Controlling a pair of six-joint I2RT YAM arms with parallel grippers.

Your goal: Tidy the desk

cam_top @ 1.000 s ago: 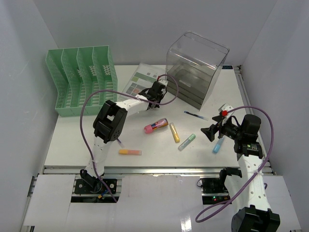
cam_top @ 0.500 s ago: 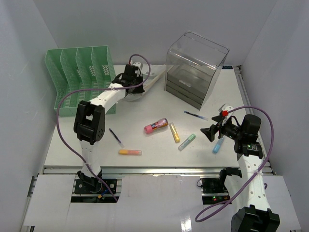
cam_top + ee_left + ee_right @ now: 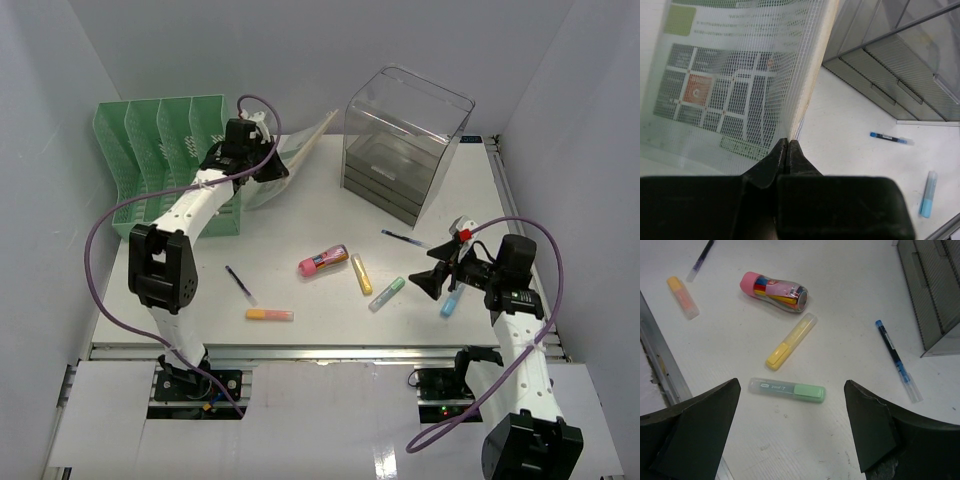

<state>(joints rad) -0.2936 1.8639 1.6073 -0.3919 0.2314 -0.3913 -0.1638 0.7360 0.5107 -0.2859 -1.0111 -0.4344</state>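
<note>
Desk (image 3: 320,300) beneath left pincer (image 3: 788,145), tight on mesh pouch (image 3: 740,75) (right pincer (image 3: 792,385) agape).

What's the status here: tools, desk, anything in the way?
Left tool shut on mesh folder, held up beside green rack. Right tool open, facing green highlighter. Desk littered: pens, highlighters, pink case. No obstruction seen.

The left gripper (image 3: 788,146) pinched the edge of a mesh folder (image 3: 740,75), and a blue pen (image 3: 890,138) and a light blue marker (image 3: 928,194) lay on the white desk (image 3: 850,125).
</note>
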